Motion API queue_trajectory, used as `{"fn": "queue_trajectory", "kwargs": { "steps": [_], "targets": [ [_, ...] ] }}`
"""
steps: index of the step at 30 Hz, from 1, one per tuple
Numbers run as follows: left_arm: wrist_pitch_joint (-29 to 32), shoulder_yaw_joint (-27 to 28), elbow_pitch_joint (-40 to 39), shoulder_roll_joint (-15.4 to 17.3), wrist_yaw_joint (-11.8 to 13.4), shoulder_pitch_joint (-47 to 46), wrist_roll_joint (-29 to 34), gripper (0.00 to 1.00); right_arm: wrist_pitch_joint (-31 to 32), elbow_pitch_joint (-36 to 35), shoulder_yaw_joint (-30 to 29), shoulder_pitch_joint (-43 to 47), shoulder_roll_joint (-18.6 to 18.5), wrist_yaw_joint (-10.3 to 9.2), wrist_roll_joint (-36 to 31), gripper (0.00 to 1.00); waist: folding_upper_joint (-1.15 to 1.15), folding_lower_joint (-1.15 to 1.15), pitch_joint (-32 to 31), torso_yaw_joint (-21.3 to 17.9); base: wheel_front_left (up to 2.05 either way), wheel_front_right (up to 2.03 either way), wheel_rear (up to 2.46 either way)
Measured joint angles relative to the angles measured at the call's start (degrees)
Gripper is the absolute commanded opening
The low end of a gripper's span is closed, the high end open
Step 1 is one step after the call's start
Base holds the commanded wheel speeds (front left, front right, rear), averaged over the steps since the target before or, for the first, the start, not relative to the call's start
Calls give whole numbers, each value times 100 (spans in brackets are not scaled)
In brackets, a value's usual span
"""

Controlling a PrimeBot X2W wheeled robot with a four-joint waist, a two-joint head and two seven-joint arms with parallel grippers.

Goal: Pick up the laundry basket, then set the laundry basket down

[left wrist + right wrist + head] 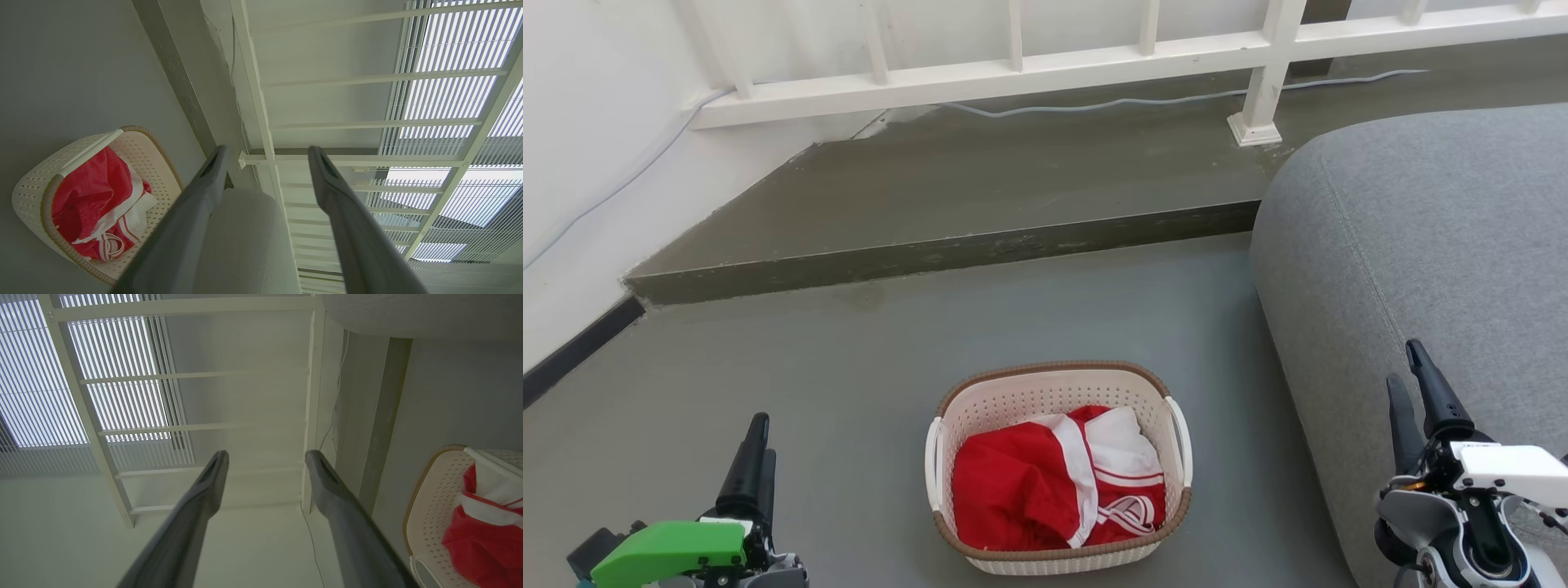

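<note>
The laundry basket (1052, 369), cream-white and perforated with a brown rim and white side handles, stands on the grey floor at the lower middle of the head view. A red and white garment (1029, 486) lies in it. My left gripper (765, 437) hovers open to the basket's left, well apart from it. My right gripper (1403, 365) is open to its right, over the sofa's edge. In the left wrist view the laundry basket (34, 192) lies left of the open left gripper (267, 150). In the right wrist view the laundry basket (435, 490) lies right of the open right gripper (267, 454). Nothing is between either pair of fingers.
A grey sofa (1421, 245) fills the right side, close to the basket. Behind the basket a raised concrete step (972, 253) crosses the floor, with a white railing (1013, 73) and a pale cable (1094, 104) on it. A white wall (580, 163) stands at the left.
</note>
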Motion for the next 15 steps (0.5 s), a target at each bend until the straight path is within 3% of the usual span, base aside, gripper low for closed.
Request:
{"fn": "queue_trajectory", "kwargs": {
  "steps": [15],
  "targets": [
    [-277,-210,-99,103,0,-120,832,100,-316,-288,259,-70,-159,0,-568,100,0,0,18,-2,0,0,0]
  ]
}}
